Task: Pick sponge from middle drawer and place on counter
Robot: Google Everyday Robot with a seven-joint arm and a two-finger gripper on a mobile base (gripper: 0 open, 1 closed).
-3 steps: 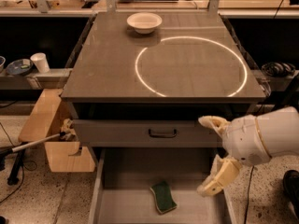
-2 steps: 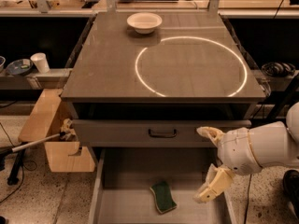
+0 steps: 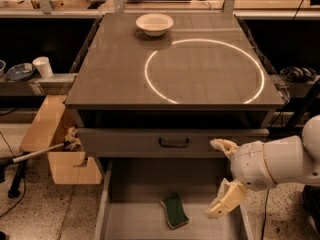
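Note:
The sponge (image 3: 174,210), dark green on top with a tan edge, lies flat on the floor of the pulled-out middle drawer (image 3: 131,219) at the bottom of the view. My gripper (image 3: 220,179) hangs to the right of the sponge, above the drawer's right side, open with one cream finger up near the closed drawer front and the other angled down toward the drawer floor. Nothing is between the fingers. The counter (image 3: 120,79), grey-brown with a bright white ring (image 3: 204,71), spreads above.
A white bowl (image 3: 154,23) sits at the counter's back edge. The drawer above, with a black handle (image 3: 174,143), is closed. A wooden box (image 3: 55,139) stands left of the cabinet; a white cup (image 3: 43,66) and a dish sit on a left shelf.
The arm has drifted left and lower, bringing the gripper closer to the sponge over the open drawer. The sponge has not moved.

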